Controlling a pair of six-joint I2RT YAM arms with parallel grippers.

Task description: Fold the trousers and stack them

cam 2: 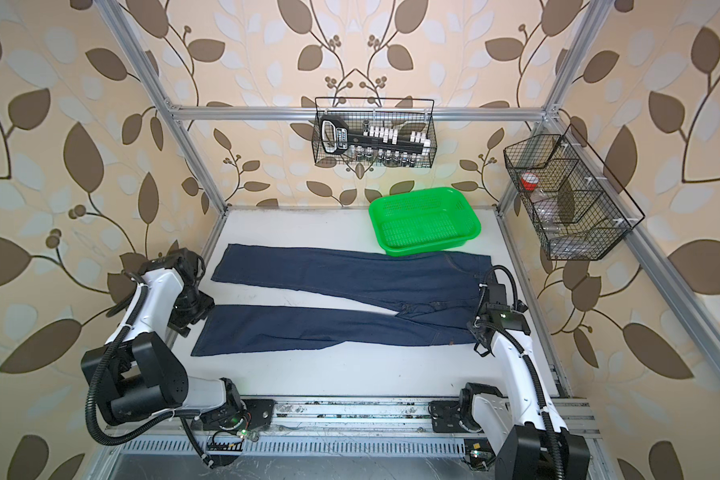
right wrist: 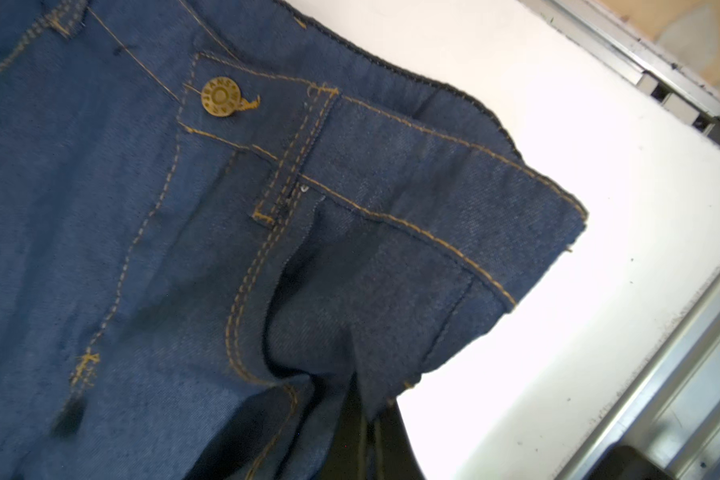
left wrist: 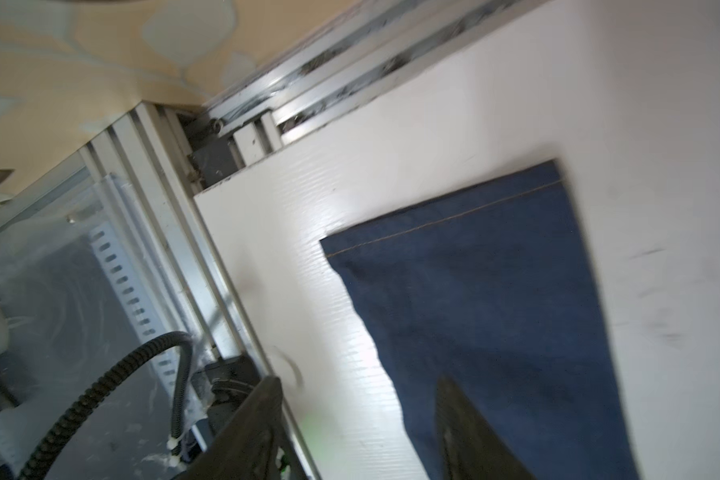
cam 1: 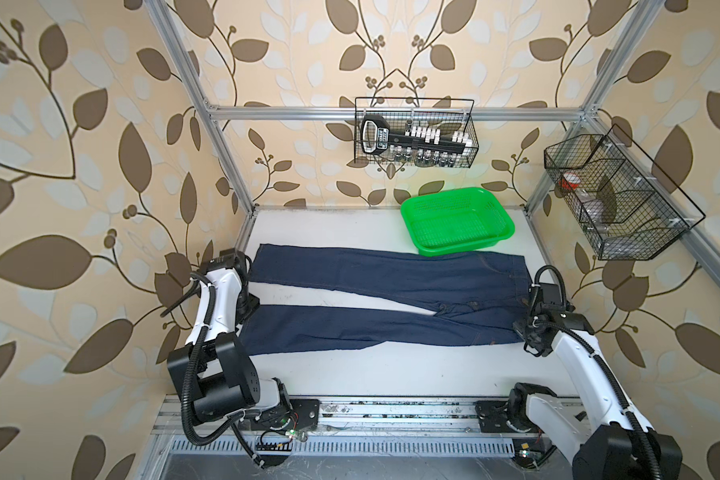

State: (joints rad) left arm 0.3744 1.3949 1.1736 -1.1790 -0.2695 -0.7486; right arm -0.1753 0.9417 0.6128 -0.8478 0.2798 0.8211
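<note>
The trousers (cam 1: 391,274) are matt, finely woven denim cloth with raised tan thread seams and a dull brass-coloured metal button (right wrist: 220,97). The white tabletop (left wrist: 350,187) looks like finely ribbed plastic board with a soft sheen and grey scuffs, edged by brushed aluminium frame rails (cam 1: 350,111). The green basket (cam 1: 462,246) is glossy perforated plastic, and the wire basket (cam 1: 472,143) is black-coated metal mesh.

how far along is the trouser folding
Done: the trousers lie spread flat on the table, legs apart, with no fold made yet. In hand: the right gripper is shut on denim by the waistband. The left gripper is open over the near leg's hem, holding nothing. Left: every fold, then the stacking.
</note>
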